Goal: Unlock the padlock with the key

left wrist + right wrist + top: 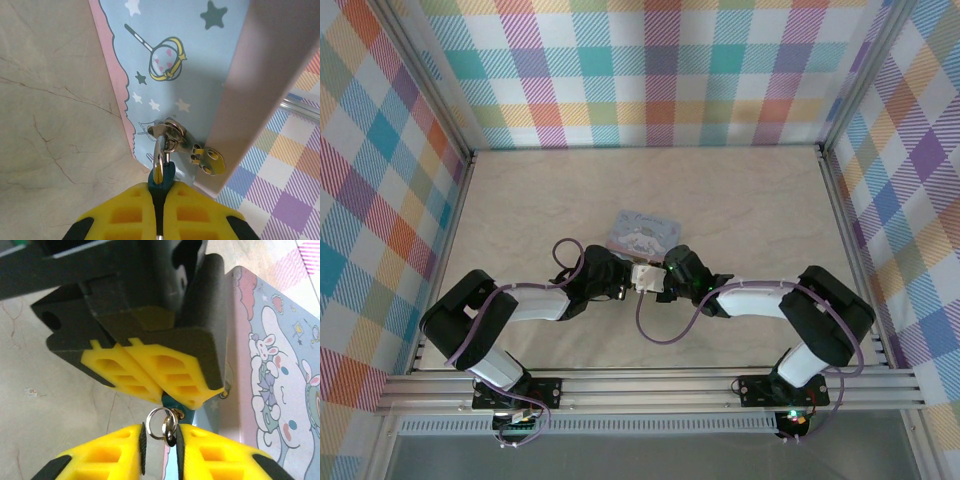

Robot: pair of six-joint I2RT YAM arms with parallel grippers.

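Both arms are meeting at mid-worktop, just in front of the pale blue tin (645, 228).

Left fingers (125, 215) are pressing together on the padlock (161, 176), gripping its bluish body. The silver shackle (158, 157) is passing through the hasp (172, 131) on the tin's edge, so the padlock is hanging at the tin's front, off the worktop (50, 100). Judgement: this grip is keeping the lock from swinging and is turning its keyhole end toward the other arm.

Right fingers (110, 460) are standing narrow, closing on the key (171, 437) with its key ring (161, 422) poking up between them. They are facing the left fingers nearly tip to tip, with the bluish lock body between the two pairs. Judgement: the head-on approach is lining the blade up with the lock's axis.

The fingers are hiding whether the blade is seated in the keyhole; cannot tell.

Step in hand, as judged: about to insert or turn. Risk: the key twisting in the pinch, or the small lock rotating in its grip.
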